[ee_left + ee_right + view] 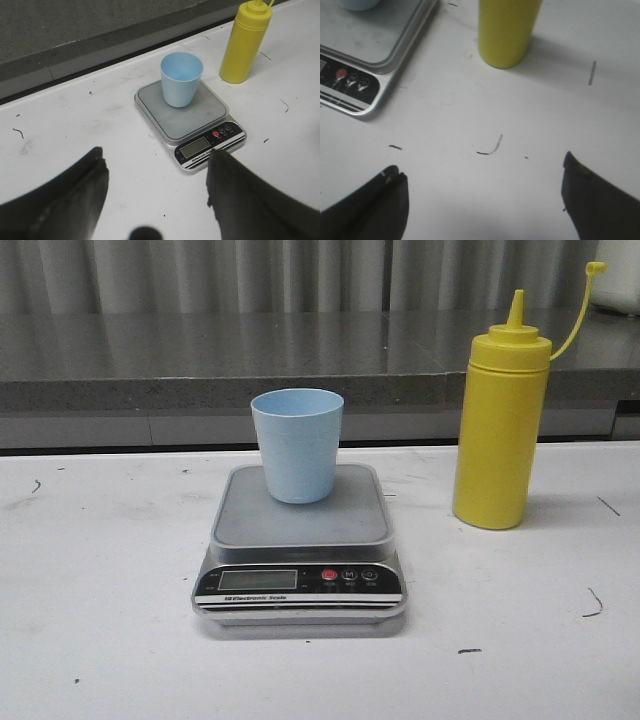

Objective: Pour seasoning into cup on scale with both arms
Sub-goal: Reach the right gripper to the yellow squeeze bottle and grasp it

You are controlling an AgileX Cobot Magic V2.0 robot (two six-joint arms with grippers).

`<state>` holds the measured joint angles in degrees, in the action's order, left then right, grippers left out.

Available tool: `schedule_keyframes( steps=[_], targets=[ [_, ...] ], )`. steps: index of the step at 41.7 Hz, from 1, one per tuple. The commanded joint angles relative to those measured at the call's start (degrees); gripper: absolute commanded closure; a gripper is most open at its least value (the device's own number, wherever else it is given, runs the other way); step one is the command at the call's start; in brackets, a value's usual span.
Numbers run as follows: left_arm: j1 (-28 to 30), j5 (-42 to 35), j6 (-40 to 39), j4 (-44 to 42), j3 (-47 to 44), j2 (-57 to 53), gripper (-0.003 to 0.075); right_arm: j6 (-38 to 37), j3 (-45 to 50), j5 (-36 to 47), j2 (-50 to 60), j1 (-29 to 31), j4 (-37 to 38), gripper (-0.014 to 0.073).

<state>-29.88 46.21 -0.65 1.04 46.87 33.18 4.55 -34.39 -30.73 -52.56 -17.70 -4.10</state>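
Grey corrugated wall and a dark stone ledge back a scuffed white desk (100, 570), with nothing handled yet. At the centre of the front view sits the digital kitchen scale (300, 565), display and buttons toward the robot, and the light blue cup (297, 445) stands upright on the far part of its steel platform. At about three o'clock from the cup, clear of the scale, stands the yellow squeeze bottle of seasoning (500, 430), upright, its nozzle bare and the tethered cap hanging off to the side. Neither arm shows in the front view. The left gripper (157, 192) hovers part open and empty, short of the scale; the right gripper (482, 197) is spread and likewise empty, short of the bottle. I judge this the approach step: next the right gripper needs to close around the bottle's body, the left likely staying where it is
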Motion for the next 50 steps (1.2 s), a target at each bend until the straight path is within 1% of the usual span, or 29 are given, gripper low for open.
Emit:
schedule_keyframes(
  steps=[1, 11, 18, 26, 34, 43, 50],
  targets=[
    [0.10, -3.95, -0.46, 0.23, 1.40, 0.11, 0.0292, -0.07, -0.73, 10.51, -3.77, -1.33, -1.96, -0.0061],
    [0.10, -3.95, -0.46, 0.23, 1.40, 0.11, 0.0292, -0.07, 3.92, 36.21, -16.34, -1.33, -2.41, -0.0061],
    [0.10, -3.95, -0.46, 0.23, 1.40, 0.11, 0.0292, -0.07, 4.73, 53.46, -26.63, -1.27, -2.75, -0.0061],
    [0.10, -3.95, -0.46, 0.23, 1.40, 0.11, 0.0292, -0.07, 4.73, 68.15, -35.87, -1.27, -4.14, -0.0061],
    [0.10, -3.95, -0.46, 0.23, 1.40, 0.11, 0.0292, -0.08, 4.38, 77.55, -41.72, -0.08, -6.16, -0.0061],
    [0.10, -3.95, -0.46, 0.23, 1.40, 0.11, 0.0292, -0.13, 0.76, 82.28, -46.69, 0.36, -5.85, -0.0061],
    [0.10, -3.95, -0.46, 0.23, 1.40, 0.11, 0.0292, -0.08, -3.17, 83.33, -50.37, 0.45, -5.92, -0.0061]
  ],
)
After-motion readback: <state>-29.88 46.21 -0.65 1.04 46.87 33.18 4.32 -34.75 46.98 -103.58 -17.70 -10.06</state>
